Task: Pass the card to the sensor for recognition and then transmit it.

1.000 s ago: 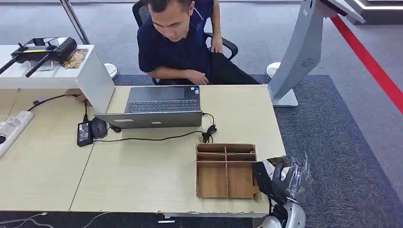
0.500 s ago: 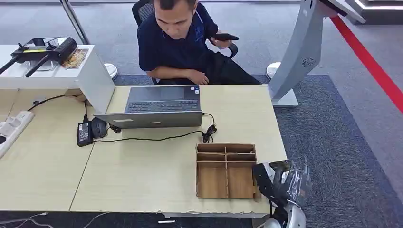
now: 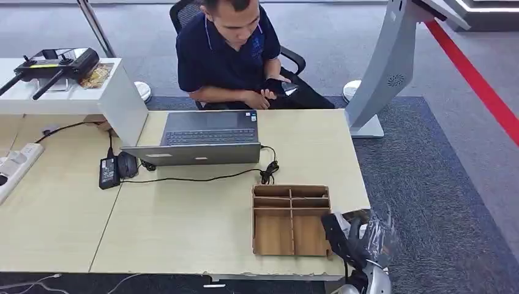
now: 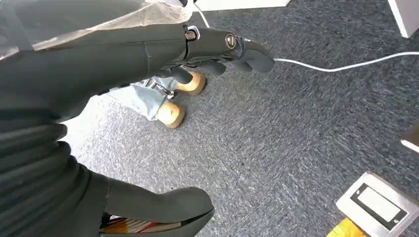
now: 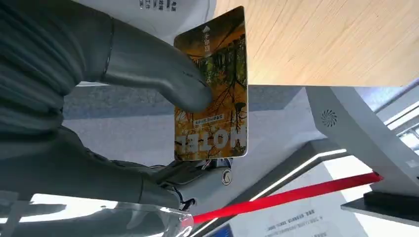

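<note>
Fingers, right hand: thumb (image 5: 163, 79) presses on the face of the card (image 5: 211, 89) and the darker fingers back it from behind, so the card is pinched and held.
Fingers, left hand: spread apart over the carpet, holding nothing.
Head view, right hand (image 3: 355, 239): sits just off the near right corner of the tabletop (image 3: 183, 226), right beside the wooden divider box (image 3: 291, 219), wrapped in clear plastic; the card itself cannot be made out from here.
Head view, tabletop: an open laptop (image 3: 205, 138) stands at the far side with a black cable (image 3: 208, 179) running in front of it; a power brick (image 3: 108, 172) and a mouse (image 3: 127, 164) lie to its left; a power strip (image 3: 15, 165) is at the far left edge.
Head view, person (image 3: 229, 52): seated in a chair behind the laptop, hands together over a dark object.
Head view, sensor stand (image 3: 385, 67): a grey slanted kiosk on the carpet beyond the tabletop's far right corner, well apart from the right hand.
Head view, floor: a red line (image 3: 483, 92) runs along the floor at the right.
Left wrist view, left hand (image 4: 148, 54): hangs over grey carpet; a white cable (image 4: 346, 64) crosses the floor and two tan shoes show below a person's light-blue jeans.
Right wrist view, card: orange, printed with trees and lettering, edge-on to a pale wooden surface (image 5: 336, 39); the grey stand (image 5: 356, 133) and the red line (image 5: 296, 195) lie behind it.
</note>
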Available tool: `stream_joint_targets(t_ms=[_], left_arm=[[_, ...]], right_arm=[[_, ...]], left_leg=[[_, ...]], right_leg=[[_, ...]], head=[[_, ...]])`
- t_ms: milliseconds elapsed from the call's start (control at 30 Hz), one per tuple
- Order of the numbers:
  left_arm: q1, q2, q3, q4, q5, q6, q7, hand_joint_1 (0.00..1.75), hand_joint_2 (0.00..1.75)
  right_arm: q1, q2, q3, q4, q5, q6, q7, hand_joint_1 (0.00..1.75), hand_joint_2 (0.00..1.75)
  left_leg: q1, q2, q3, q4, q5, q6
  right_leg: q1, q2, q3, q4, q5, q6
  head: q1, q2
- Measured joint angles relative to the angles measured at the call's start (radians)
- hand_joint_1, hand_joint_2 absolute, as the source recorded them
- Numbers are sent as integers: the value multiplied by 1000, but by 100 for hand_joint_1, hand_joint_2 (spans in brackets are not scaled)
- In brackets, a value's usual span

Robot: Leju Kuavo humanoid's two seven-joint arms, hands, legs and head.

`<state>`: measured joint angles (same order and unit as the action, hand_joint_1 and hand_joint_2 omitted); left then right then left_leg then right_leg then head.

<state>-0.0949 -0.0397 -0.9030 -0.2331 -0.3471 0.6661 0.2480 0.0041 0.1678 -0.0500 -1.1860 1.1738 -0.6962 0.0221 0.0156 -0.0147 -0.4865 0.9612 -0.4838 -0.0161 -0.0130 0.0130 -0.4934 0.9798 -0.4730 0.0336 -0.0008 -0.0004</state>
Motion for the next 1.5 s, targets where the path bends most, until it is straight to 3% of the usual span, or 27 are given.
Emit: stream_joint_targets(t_ms=[433, 800, 1500], left_arm=[[0, 3, 0, 0, 1, 2, 0, 0, 175], [0, 3, 0, 0, 5, 2, -5, 0, 175], [0, 4, 0, 0, 10, 3, -17, 0, 175]], right_arm=[[-1, 0, 4, 0, -4, -1, -20, 175, 175], [-2, 28, 1, -87, -31, -2, -161, 175, 175], [-3, 94, 31, -262, -95, -1, -228, 175, 175]], left_leg=[[0, 0, 0, 0, 0, 0], [0, 0, 0, 0, 0, 0], [0, 0, 0, 0, 0, 0]], right_leg=[[0, 0, 0, 0, 0, 0], [0, 0, 0, 0, 0, 0], [0, 0, 0, 0, 0, 0]], head=[[0, 0], [0, 0], [0, 0]])
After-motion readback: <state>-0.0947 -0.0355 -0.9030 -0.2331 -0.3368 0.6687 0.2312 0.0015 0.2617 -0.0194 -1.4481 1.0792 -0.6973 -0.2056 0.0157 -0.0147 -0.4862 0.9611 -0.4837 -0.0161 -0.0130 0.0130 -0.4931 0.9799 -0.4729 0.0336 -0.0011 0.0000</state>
